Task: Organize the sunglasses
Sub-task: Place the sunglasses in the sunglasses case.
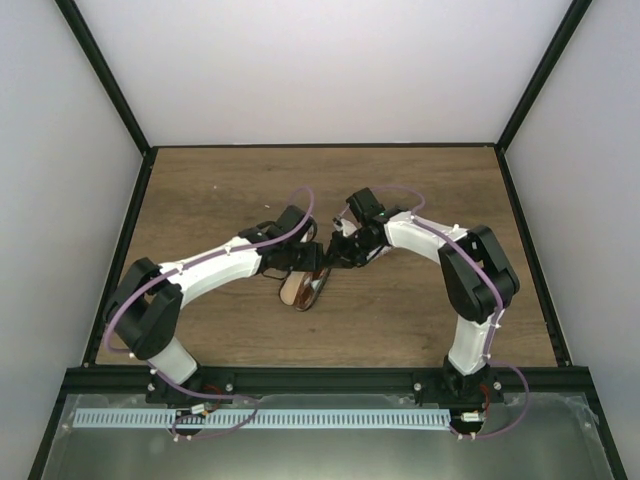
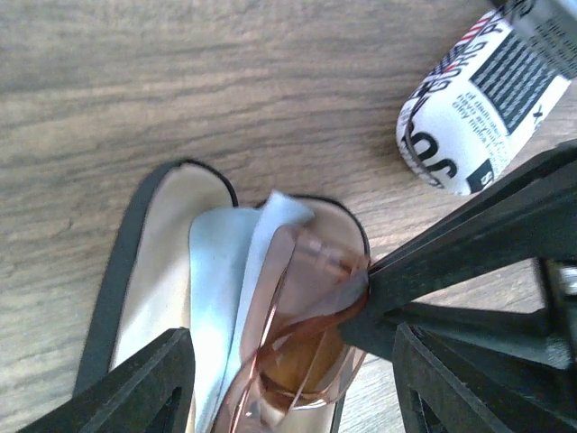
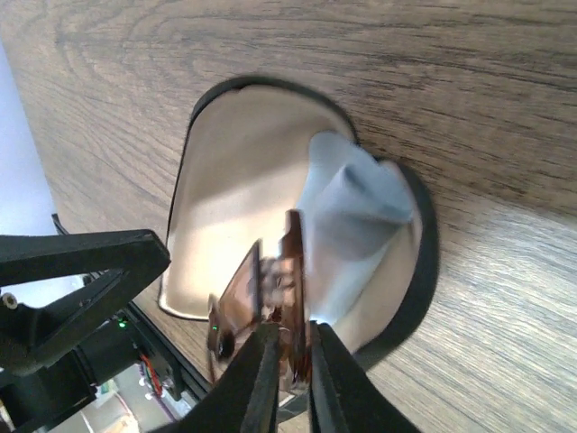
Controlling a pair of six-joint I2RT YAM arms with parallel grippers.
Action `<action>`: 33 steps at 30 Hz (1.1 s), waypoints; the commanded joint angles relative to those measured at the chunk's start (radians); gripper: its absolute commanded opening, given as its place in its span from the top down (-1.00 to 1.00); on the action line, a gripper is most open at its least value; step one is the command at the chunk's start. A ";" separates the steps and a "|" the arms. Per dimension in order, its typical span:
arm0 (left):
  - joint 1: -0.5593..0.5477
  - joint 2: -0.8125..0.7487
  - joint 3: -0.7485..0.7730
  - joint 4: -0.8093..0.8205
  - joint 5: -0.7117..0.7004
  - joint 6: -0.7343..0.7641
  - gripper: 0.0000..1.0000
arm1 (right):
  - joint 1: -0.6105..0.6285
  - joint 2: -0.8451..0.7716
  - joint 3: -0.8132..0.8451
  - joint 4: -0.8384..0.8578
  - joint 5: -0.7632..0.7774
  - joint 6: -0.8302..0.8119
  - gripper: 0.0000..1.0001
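Two right fingers [image 3: 260,383] pinching sunglasses [image 3: 261,289], above case [image 3: 225,180]

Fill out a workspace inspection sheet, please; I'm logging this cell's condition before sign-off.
Surface: wood-grain table, nothing spilled that I can see.
Job's things: sunglasses held over an open case with a blue cloth inside.
Clutter: white printed cylinder near the case.
Grippers: right gripper shut on the sunglasses; left gripper open above the case.
Cables: purple cables looped along both arms.
Surroundings: white walls, black frame.
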 commanded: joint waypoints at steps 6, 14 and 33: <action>-0.007 0.004 -0.042 0.000 0.043 0.004 -0.07 | -0.002 -0.004 0.012 -0.060 0.043 -0.057 0.46; -0.011 0.015 -0.034 -0.003 0.036 -0.015 -0.06 | -0.007 -0.050 0.029 -0.073 0.101 -0.063 0.27; -0.023 -0.007 0.095 -0.053 -0.053 -0.034 -0.08 | -0.027 -0.139 -0.016 -0.056 0.047 0.007 0.21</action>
